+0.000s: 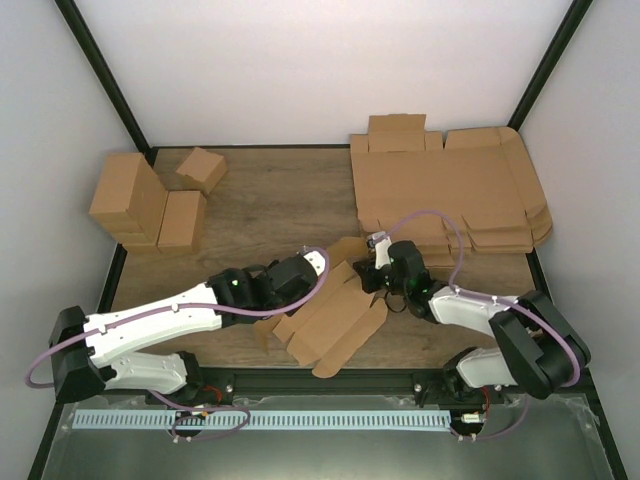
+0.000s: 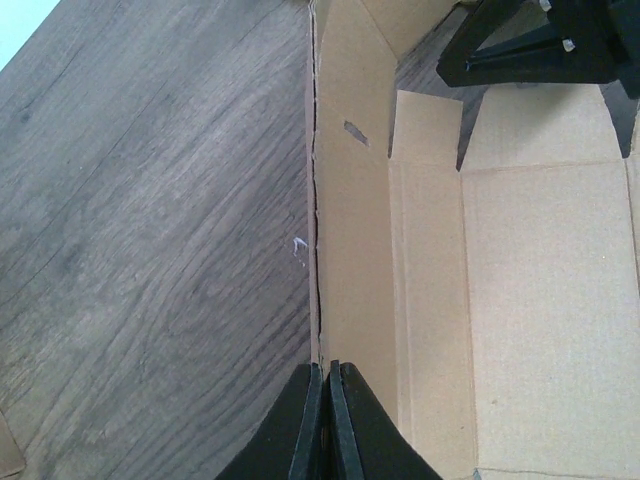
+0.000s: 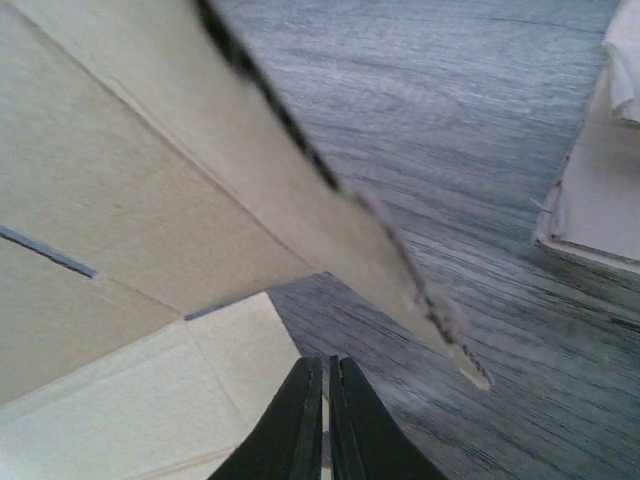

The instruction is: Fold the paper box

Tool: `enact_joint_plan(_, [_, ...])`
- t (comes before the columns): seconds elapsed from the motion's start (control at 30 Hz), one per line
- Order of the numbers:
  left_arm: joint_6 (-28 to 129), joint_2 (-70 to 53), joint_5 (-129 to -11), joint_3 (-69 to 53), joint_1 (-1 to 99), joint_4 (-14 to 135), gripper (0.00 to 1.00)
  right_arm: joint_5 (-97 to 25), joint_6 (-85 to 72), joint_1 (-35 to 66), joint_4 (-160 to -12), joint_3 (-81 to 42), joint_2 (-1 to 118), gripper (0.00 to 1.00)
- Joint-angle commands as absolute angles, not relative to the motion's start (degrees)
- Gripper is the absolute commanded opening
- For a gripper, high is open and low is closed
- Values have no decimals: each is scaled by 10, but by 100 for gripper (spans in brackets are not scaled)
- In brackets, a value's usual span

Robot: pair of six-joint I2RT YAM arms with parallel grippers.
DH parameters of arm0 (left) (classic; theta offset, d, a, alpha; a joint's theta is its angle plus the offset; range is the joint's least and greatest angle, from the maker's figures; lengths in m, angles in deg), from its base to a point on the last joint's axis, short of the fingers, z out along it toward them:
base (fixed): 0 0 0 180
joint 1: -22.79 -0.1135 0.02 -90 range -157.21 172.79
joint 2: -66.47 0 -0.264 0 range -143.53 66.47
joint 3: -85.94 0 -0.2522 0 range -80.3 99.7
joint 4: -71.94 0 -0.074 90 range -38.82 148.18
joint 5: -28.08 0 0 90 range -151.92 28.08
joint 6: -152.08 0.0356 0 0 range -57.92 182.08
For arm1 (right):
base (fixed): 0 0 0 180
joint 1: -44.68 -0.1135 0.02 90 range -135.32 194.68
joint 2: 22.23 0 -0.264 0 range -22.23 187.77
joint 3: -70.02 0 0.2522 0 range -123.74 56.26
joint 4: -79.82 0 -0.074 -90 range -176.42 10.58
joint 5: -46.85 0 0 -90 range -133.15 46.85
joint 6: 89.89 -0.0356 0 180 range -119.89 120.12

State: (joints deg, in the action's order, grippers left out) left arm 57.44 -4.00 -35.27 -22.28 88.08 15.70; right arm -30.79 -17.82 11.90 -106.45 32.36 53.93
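Note:
The paper box (image 1: pixel 330 322) lies partly folded on the table in front of both arms, one long wall raised. In the left wrist view the box (image 2: pixel 520 300) fills the right half, and its upright wall (image 2: pixel 350 250) runs straight into my left gripper (image 2: pixel 327 372), which is shut on that wall's edge. My left gripper (image 1: pixel 330 275) sits at the box's far left side. My right gripper (image 1: pixel 366 284) is at the far right end, also seen from the left wrist (image 2: pixel 540 45). In the right wrist view it (image 3: pixel 327 365) is shut, with a pale flap (image 3: pixel 150 400) of the box meeting its fingers.
A thick pile of flat cardboard sheets (image 1: pixel 450 190) lies at the back right; its corner shows in the right wrist view (image 3: pixel 600 220). Several folded brown boxes (image 1: pixel 130 200) stand at the back left, one small one (image 1: pixel 200 168) apart. White walls enclose the table.

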Motion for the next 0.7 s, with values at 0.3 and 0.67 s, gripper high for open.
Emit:
enact_joint_plan(0.3, [599,-31,-370,-206,884,163,4,-397,-107,93,-1175,334,585,1])
enact_joint_plan(0.67, [612,-38,-365,-206,884,160,4,-295,-59,86,-1184,338,590,1])
